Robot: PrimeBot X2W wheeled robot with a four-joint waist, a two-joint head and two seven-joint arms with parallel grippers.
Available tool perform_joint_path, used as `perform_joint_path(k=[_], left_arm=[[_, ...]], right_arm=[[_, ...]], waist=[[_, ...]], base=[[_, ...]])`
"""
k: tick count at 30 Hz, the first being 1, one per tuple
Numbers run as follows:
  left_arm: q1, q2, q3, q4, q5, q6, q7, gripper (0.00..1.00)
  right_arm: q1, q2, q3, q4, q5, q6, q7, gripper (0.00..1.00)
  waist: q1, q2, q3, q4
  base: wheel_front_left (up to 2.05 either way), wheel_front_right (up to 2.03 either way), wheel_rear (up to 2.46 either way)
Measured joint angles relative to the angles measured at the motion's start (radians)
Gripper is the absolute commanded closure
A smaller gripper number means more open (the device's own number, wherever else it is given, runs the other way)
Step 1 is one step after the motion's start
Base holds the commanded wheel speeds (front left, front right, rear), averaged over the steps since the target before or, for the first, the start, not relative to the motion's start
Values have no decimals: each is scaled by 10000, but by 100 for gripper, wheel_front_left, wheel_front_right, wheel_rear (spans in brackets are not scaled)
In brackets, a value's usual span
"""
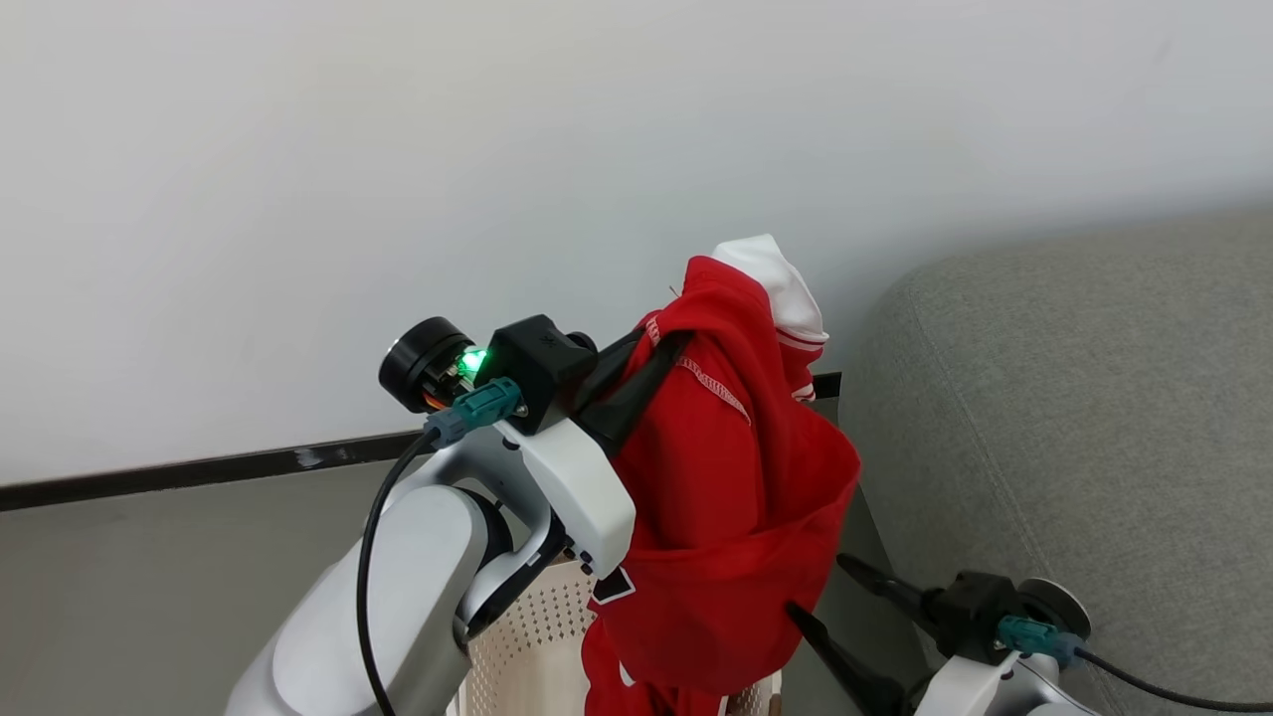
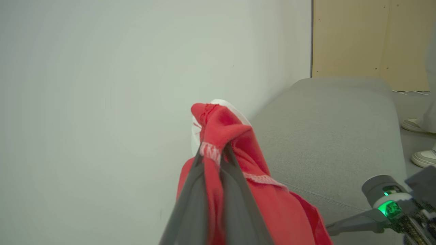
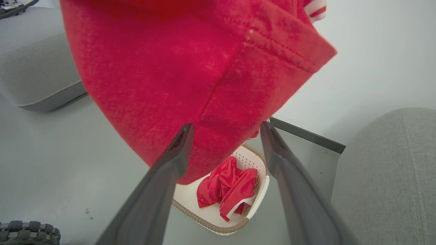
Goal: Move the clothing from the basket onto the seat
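My left gripper (image 1: 646, 348) is raised high and shut on a bright red garment with white trim (image 1: 736, 497), which hangs from it in folds above the cream basket (image 1: 532, 646). The left wrist view shows its fingers pinching a bunched red fold (image 2: 218, 136). My right gripper (image 1: 818, 585) is open, low at the right, its fingertips close to the garment's lower hem (image 3: 204, 75). Down between its fingers I see the basket (image 3: 204, 221) on the floor with a second red garment (image 3: 228, 190) crumpled inside. The grey seat (image 1: 1094, 418) lies to the right.
A pale wall with a dark baseboard (image 1: 199, 472) stands behind the basket. A second grey cushion (image 3: 34, 75) sits across the floor. A person's white shoes (image 2: 422, 158) stand beside the seat, by a wooden panel (image 2: 368, 41). A robot wheel (image 3: 27, 231) is nearby.
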Motion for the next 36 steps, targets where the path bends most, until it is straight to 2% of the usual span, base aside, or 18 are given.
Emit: perform_joint_path(k=[16,33,34,35,36], left_arm=[[0,-142,-428,-836,-477,0,871,100],[36,-247,-644,-1346,-811,63,1141,100],[38,-251,-660,-1369,-848,90,1175,100],[43,-255,-671,-1381,-867,92,1220,100],[54,-257,-683,-1384,-890,92,1220,100]], right_arm=[[-814,316,1177,546,520,0,0,0],[-1958,686,1513,800,487,0,0,0],[-2020,706,1549,834,477,0,0,3],[-2092,721,1584,849,420,0,0,11],[-2165,738,1630,857,334,0,0,25]], waist=[[0,0,-93,124],[0,0,87,-74],[0,0,93,-76],[-1,1,99,-75],[0,0,103,-72]], base=[[0,0,0],[0,0,0],[0,0,0],[0,0,0],[0,0,0]])
